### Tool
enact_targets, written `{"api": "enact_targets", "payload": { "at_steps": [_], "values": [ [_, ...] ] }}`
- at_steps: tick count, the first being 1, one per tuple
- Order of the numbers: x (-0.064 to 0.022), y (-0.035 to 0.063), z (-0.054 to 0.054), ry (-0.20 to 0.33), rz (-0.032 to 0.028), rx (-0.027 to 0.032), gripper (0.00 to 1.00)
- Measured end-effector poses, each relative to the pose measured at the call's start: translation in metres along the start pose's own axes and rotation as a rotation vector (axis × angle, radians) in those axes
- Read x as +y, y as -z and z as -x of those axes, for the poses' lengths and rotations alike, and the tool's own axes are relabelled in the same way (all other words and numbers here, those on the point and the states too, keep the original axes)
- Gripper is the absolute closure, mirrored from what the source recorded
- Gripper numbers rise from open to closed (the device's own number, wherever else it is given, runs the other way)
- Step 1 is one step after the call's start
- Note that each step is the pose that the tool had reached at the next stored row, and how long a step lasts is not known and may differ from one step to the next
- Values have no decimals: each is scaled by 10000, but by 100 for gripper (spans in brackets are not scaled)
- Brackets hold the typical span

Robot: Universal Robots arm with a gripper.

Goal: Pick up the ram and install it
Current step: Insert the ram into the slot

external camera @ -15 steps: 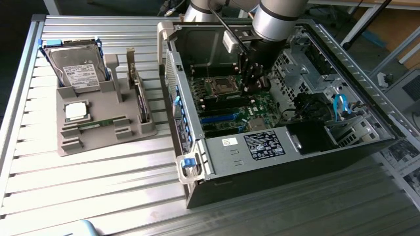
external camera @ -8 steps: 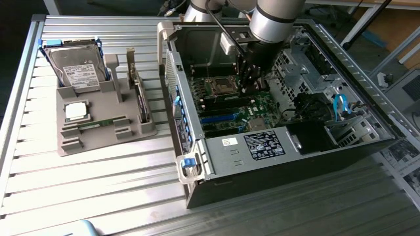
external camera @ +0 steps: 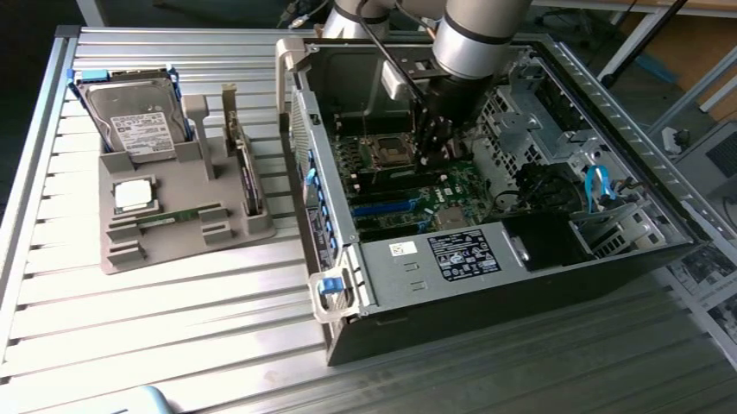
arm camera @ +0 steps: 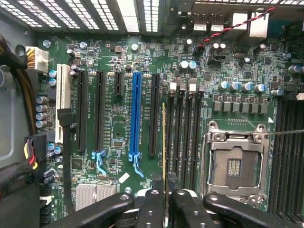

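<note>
Gripper (arm camera: pixel 165 194) fingers pressed onto the ram (arm camera: pixel 164 142), which is held edge-on in line with the black memory slots (arm camera: pixel 183 137) near the empty CPU socket (arm camera: pixel 233 166). Exterior view: the arm (external camera: pixel 472 43) reaches into the open computer case (external camera: pixel 345 285), upper centre of the frame.

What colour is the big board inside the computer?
Green. The motherboard is green with small parts dotted all over it; the wrist view shows it best.
</note>
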State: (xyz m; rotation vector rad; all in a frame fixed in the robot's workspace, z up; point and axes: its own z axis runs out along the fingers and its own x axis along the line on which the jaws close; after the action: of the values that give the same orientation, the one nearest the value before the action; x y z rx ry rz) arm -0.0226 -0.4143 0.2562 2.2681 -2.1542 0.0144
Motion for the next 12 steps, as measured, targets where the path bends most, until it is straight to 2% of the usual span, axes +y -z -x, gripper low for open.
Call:
{"api": "enact_targets", "payload": {
  "at_steps": [12],
  "values": [
    [54, -61, 9, -2, -19, 2, 87]
  ]
}}
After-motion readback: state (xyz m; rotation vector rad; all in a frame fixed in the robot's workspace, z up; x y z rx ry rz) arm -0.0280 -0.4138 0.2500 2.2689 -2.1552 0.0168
